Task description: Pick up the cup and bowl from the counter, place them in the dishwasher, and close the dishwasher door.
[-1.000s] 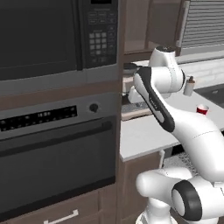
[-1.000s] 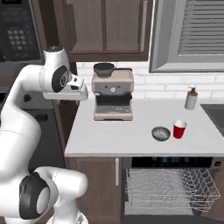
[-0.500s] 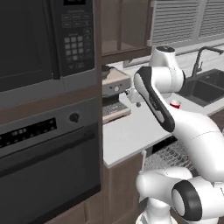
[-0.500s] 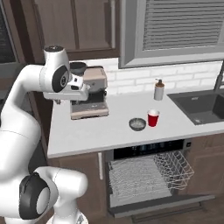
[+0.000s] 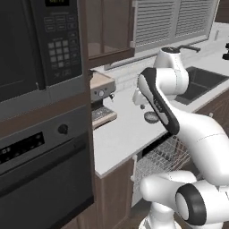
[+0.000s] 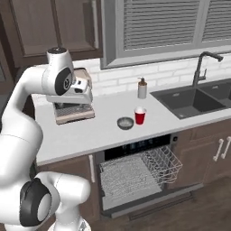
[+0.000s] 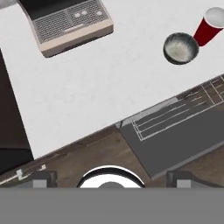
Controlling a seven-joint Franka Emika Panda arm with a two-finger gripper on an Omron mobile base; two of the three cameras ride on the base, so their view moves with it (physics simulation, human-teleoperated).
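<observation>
Smooth pale counter [image 6: 113, 135] bears round metallic bowl [image 6: 125, 122] beside tapered red cup [image 6: 140, 116]

The bowl [image 6: 125, 122] is sitting on the counter [image 6: 90, 135] just beside the cup [image 6: 140, 116], which is standing to its right, with a bottle [image 6: 142, 88] standing behind them by the wall. A coffee machine [image 6: 72, 101] is sitting well to their left, and the sink [image 6: 189, 101] is lying to their right. Below the pair, the dishwasher [image 6: 135, 176] is standing open with its rack [image 6: 140, 173] pulled out over the lowered dishwasher door [image 7: 183, 135]. I am hovering above the counter's front edge, left of the bowl.
</observation>
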